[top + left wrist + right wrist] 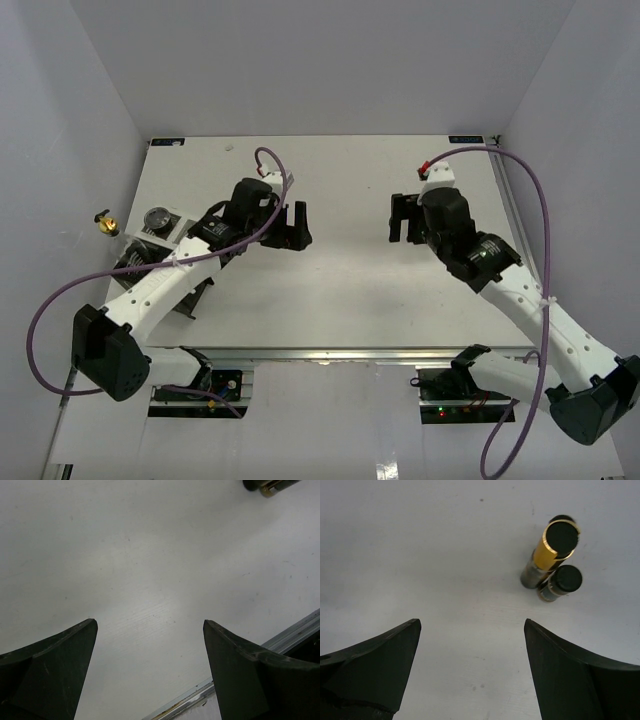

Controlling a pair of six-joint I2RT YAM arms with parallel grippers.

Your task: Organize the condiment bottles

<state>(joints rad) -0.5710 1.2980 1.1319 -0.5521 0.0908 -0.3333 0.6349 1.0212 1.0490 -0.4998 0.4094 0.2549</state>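
In the right wrist view the tall bottle with the gold cap [551,547] and the slim dark bottle [560,584] stand side by side on the white table. They are ahead and to the right of my open, empty right gripper [472,625]. In the top view a gold object [105,223] shows at the far left, and the squat jar with the grey lid [157,218] sits beside it. My left gripper [288,228] is open and empty over bare table, as the left wrist view [150,625] shows. My right gripper [404,218] faces it.
The black-and-white rack [140,262] stands at the left edge, mostly hidden under my left arm. A dark and gold object [270,485] is cut off at the top of the left wrist view. The metal front rail [295,630] runs along the near edge.
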